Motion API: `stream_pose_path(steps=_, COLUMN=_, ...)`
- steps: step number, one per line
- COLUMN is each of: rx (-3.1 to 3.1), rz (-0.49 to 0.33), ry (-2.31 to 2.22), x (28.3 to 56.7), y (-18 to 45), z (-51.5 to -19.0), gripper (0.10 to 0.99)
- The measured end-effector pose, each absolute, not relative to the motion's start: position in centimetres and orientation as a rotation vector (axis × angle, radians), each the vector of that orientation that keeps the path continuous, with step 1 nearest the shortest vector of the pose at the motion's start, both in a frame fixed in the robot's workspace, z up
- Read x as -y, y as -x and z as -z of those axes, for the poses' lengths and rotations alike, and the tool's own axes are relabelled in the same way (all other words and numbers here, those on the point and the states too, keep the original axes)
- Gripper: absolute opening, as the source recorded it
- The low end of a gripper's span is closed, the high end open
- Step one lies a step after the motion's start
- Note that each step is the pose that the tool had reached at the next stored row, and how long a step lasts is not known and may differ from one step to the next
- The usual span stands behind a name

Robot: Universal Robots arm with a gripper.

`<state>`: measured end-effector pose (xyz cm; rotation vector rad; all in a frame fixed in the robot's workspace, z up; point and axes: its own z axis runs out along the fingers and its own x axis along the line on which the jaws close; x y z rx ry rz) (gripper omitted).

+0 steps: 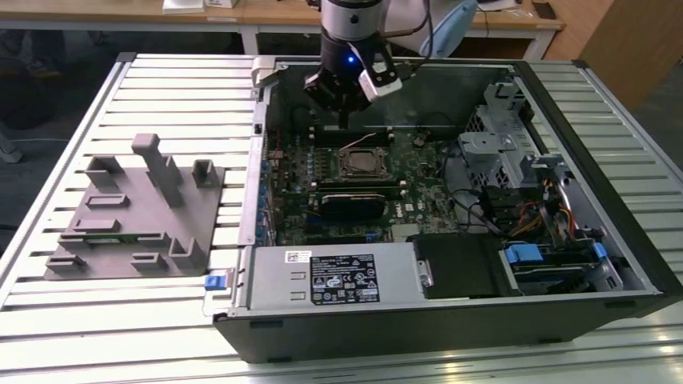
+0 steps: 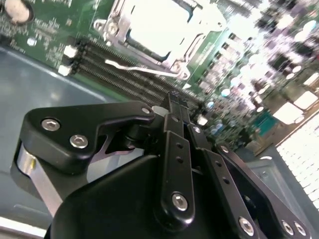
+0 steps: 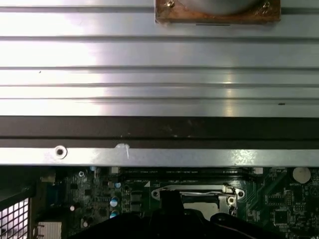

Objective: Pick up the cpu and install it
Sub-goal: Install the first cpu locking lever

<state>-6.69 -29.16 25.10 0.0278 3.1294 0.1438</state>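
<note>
Nearest in the exterior view, the open computer case (image 1: pixel 449 320) is seen lying on the ribbed metal bench (image 1: pixel 64 336), with a labelled power supply (image 1: pixel 336 276) at its front edge. On the exterior view's left, a grey plastic fixture (image 1: pixel 139 216) with upright blocks is set on the bench beside the case. Deeper inside, the green motherboard (image 1: pixel 421 196) carries the socket frame (image 1: pixel 365 162), and a pale square, apparently the cpu (image 2: pixel 157 25), is seen within that frame in the second wrist view. Above the far part of the board the gripper (image 1: pixel 344 100) is held, its fingers (image 2: pixel 177 149) drawn together with nothing visibly held between them.
</note>
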Motion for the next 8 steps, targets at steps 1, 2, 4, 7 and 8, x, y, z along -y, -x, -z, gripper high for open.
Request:
stream_pose_path(steps=1, rx=-3.129, rz=-0.15, ry=-0.028, x=29.23, y=6.64, z=-25.07, gripper=0.106)
stream_pose_path(steps=2, rx=-3.129, rz=-0.151, ry=-0.028, x=29.28, y=6.61, z=-25.03, gripper=0.106)
stream_pose_path(steps=4, rx=-3.129, rz=-0.15, ry=-0.028, x=29.43, y=6.58, z=-24.99, gripper=0.106)
stream_pose_path(steps=7, rx=-3.129, rz=-0.153, ry=-0.028, x=29.59, y=6.49, z=-24.83, gripper=0.106)
stream_pose_path(steps=8, rx=-3.129, rz=-0.154, ry=-0.028, x=29.6, y=6.46, z=-24.78, gripper=0.106)
